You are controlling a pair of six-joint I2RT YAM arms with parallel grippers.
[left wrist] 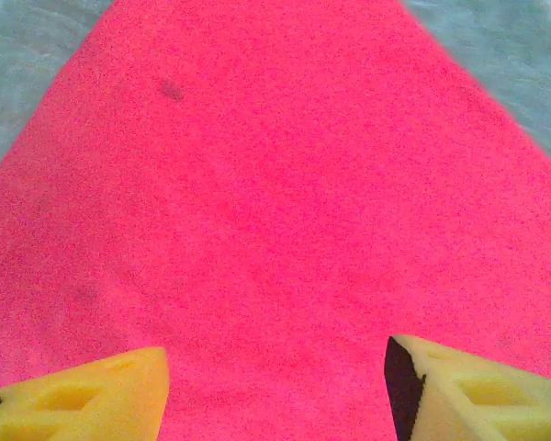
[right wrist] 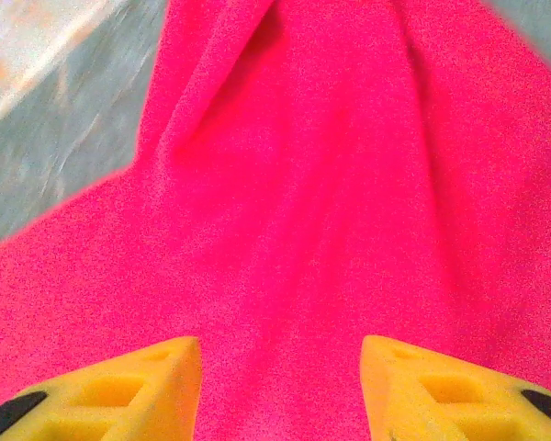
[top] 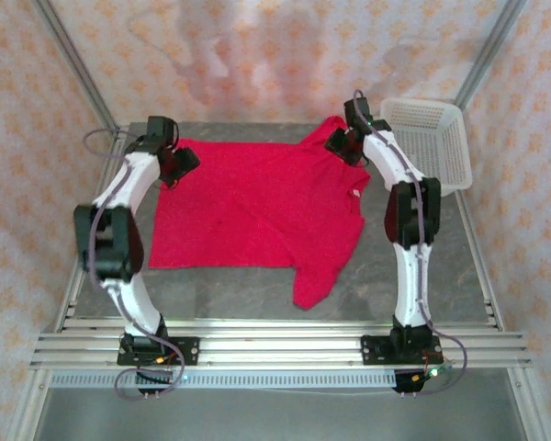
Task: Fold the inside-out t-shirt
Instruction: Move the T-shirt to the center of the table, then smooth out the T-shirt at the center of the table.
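Both arms reach forward, left pincer (left wrist: 275, 367) and right pincer (right wrist: 280, 363) each with jaws parted.

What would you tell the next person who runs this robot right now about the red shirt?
Left gripper: open, well above the far left corner of the t-shirt, with flat fabric under the jaws.
Right gripper: open, over the rumpled far right sleeve.
T-shirt: spread mostly flat on the grey table, one sleeve pointing toward the arm bases. The white basket sits at the far right corner.
Done: the shirt is laid out.
Left: every fold; none is visible yet.
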